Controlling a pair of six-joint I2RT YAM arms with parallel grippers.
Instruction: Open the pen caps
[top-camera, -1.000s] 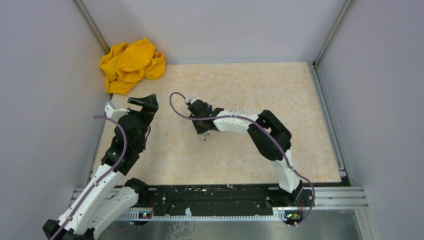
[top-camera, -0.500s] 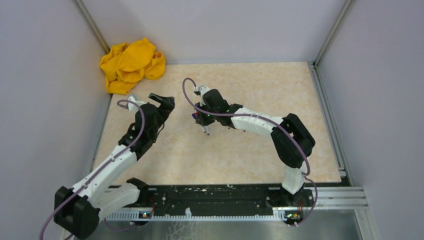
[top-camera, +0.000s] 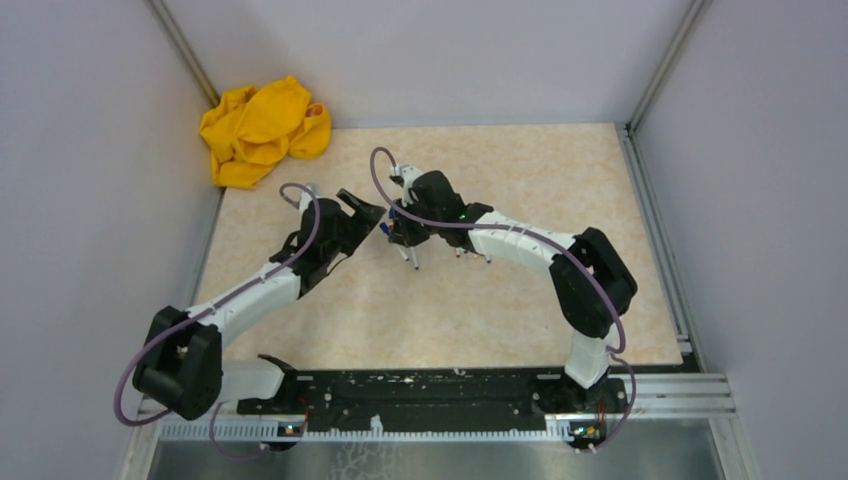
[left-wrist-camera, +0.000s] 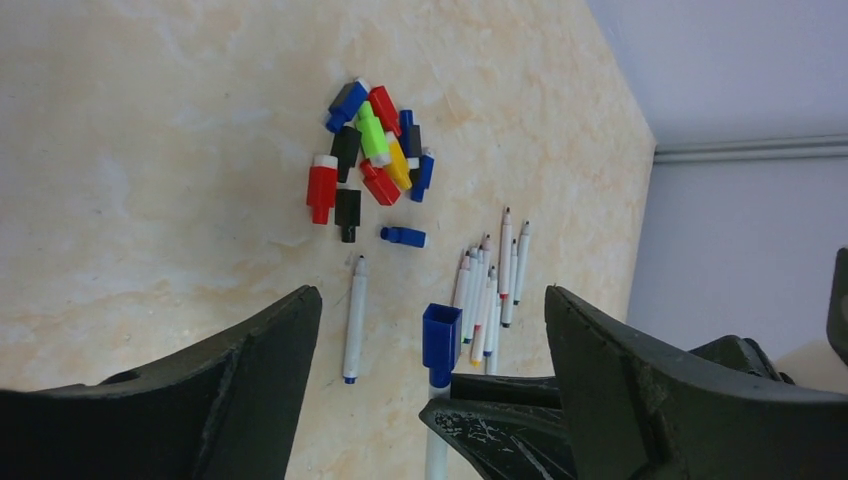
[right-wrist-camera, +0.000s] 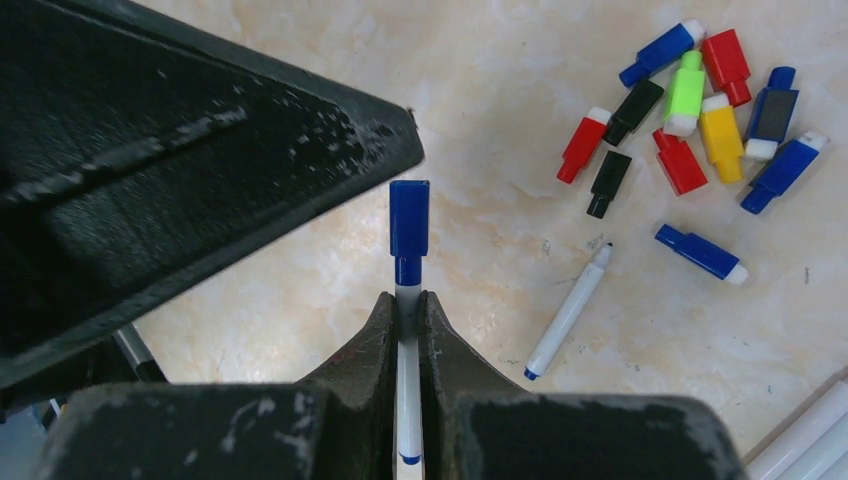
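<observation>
My right gripper (right-wrist-camera: 407, 300) is shut on the white barrel of a pen (right-wrist-camera: 408, 370), and its blue cap (right-wrist-camera: 409, 225) sticks out past the fingertips. My left gripper (left-wrist-camera: 430, 300) is open, with its jaws wide to either side of that blue cap (left-wrist-camera: 441, 340) and not touching it. In the top view the two grippers meet mid-table, left (top-camera: 365, 212) and right (top-camera: 402, 232). A pile of loose pen caps (left-wrist-camera: 370, 150) in red, blue, black, yellow and green lies beyond. One uncapped pen (left-wrist-camera: 354, 318) lies alone and several uncapped pens (left-wrist-camera: 490, 290) lie side by side.
A crumpled yellow cloth (top-camera: 262, 130) lies in the far left corner. A single blue cap (right-wrist-camera: 700, 253) lies apart from the pile (right-wrist-camera: 700, 110), near the lone pen (right-wrist-camera: 568, 312). Grey walls close in the table on three sides.
My left arm has swung right and stretched out until its open gripper is around the pen's cap. My right gripper has lifted the pen straight up to meet it.
</observation>
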